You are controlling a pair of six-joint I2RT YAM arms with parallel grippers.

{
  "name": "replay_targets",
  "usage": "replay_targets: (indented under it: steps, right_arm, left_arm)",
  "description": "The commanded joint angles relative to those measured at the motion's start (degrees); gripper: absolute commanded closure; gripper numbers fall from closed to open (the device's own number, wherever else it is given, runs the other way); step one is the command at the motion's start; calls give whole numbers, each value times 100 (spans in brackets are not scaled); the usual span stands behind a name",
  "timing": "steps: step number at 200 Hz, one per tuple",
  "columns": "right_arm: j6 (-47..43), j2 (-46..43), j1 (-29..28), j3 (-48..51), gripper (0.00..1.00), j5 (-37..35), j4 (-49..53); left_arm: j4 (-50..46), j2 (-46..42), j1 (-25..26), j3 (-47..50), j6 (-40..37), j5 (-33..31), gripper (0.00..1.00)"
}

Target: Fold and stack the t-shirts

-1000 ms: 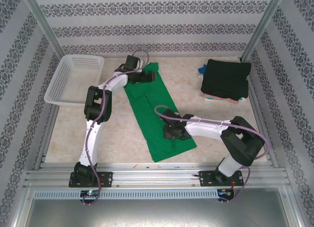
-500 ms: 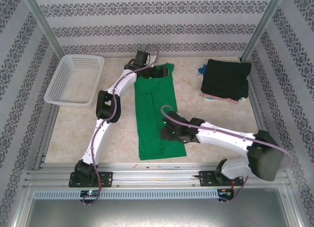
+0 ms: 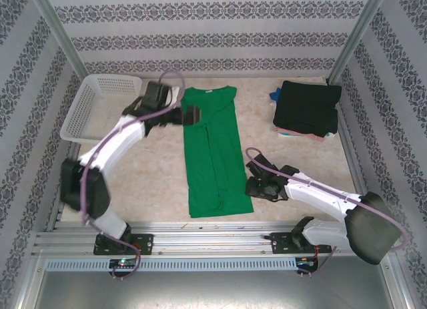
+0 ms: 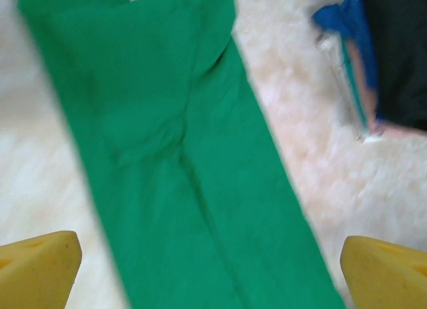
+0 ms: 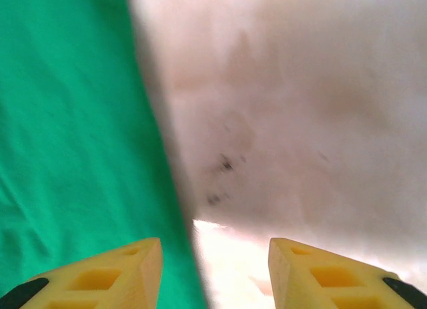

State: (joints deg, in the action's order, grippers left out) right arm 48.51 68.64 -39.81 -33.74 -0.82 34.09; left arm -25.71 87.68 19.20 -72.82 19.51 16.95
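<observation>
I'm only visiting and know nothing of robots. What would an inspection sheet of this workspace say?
Surface: pale marbled table, few dark specks by the shirt's edge.
Job's things: green t-shirt flat in a long narrow strip; black t-shirt folded atop pink t-shirt and blue t-shirt, far right.
Clutter: white basket, far left.
Grippers: left tool open over the green t-shirt's collar end; right tool open at its near right edge.
Cables: purple cable looping along each arm.
Surroundings: patterned walls, metal frame posts.
</observation>
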Motion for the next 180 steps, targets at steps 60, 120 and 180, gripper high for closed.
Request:
replay_targets:
  steps: [60,120,180]
  right_arm:
    - [723,-123,-576,20,57,660,778]
    - [730,64,-821,54,56,849,513]
    - [844,104,-914,312,59,612,233]
  left_arm:
    - [-307,-3519,2502,4520,3096,-852,18]
    - [1160,-2254,3729,4475,3686,-787,22]
    - [1195,-1239,3863,4217,3676,-912,39]
